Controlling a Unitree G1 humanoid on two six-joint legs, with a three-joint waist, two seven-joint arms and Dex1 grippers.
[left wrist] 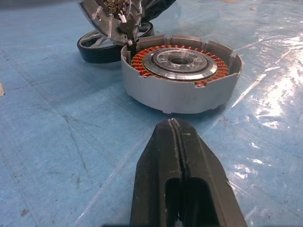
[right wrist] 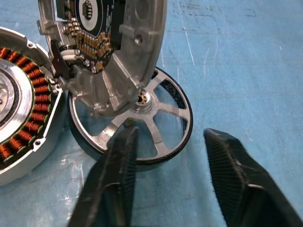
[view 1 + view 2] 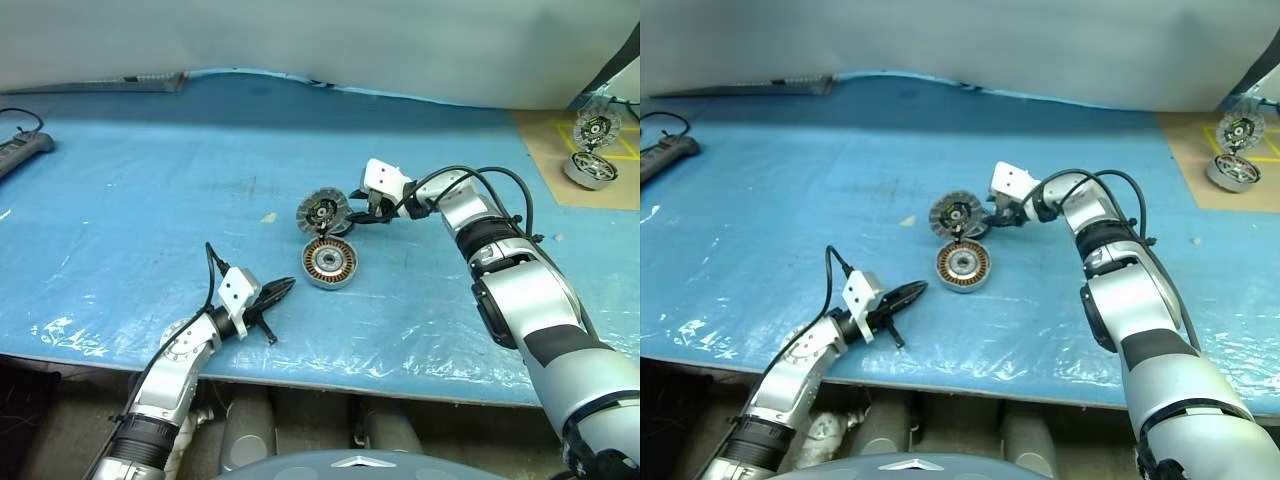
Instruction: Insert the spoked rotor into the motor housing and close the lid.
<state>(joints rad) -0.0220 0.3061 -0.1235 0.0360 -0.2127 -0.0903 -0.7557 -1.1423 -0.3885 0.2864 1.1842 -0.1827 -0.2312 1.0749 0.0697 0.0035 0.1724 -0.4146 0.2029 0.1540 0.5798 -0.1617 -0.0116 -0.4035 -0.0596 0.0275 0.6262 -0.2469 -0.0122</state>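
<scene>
Progress on the task looks early: nothing is inserted yet and the lid is not closed

Nearest the robot, the left end effector (image 3: 276, 292) hangs low over the blue counter (image 3: 120, 230) with its two black fingers pressed together, empty, pointing toward the motor housing (image 3: 329, 263) from a short way off. It plays no part in the work at this moment

Just beyond it, the motor housing sits flat on the counter, open at the top, its ring of copper windings around a silvery centre plainly bare. No rotor lies in it

On the housing's far rim the lid (image 3: 322, 211) stands up almost on edge, hinged at the wall and tipped back, its inner face with circuit parts and a dark hub turned toward the robot

Behind the lid, partly under it, the spoked rotor (image 2: 156, 123) lies flat on the counter, touching or nearly touching the housing's wall; its dark rim and silver spokes show clearly in the right wrist view. The right end effector (image 2: 173, 161) hovers over the rotor's near rim with its fingers apart, one finger (image 2: 116, 161) over the rim and spokes, the other beyond it; whether either touches yet I cannot tell, and it grips nothing

Left to do, as I judge it: grasp the rotor, draw it clear of the lid, seat it over the windings, then fold the lid down

Farthest off, at the counter's right corner, a second motor (image 3: 590, 168) rests on a tan sheet, apart from it all
</scene>
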